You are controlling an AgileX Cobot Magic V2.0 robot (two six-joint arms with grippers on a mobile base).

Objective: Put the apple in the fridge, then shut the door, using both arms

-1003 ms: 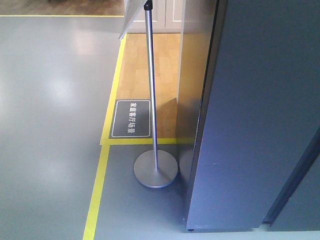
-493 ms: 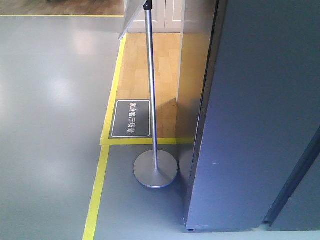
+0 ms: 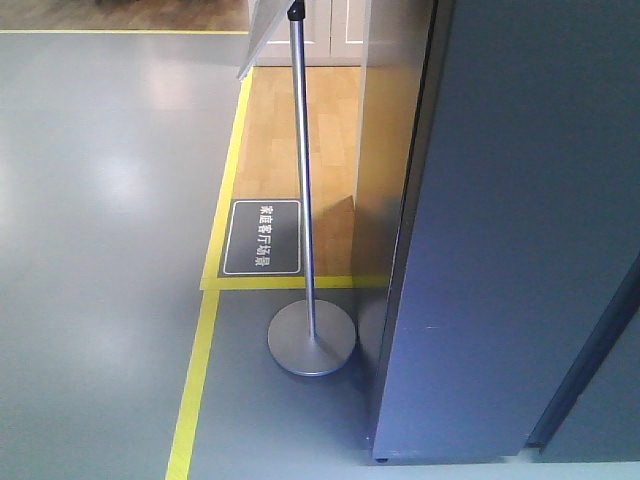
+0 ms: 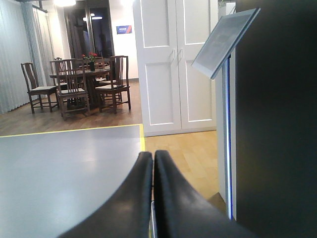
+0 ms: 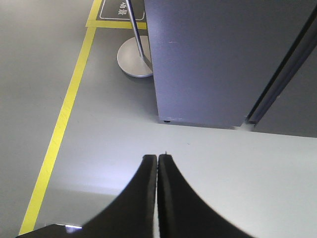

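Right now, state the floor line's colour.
Yellow: the floor line shows best in the exterior front-facing view.

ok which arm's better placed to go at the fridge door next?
Right, tentatively. The right gripper, shut and empty, points at the fridge and its grey face. The left gripper, also shut, aims past the fridge edge toward the white cabinet doors. No apple in view.

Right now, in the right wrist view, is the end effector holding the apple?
No. The right end effector has its fingers pressed together with nothing between them, above bare floor.
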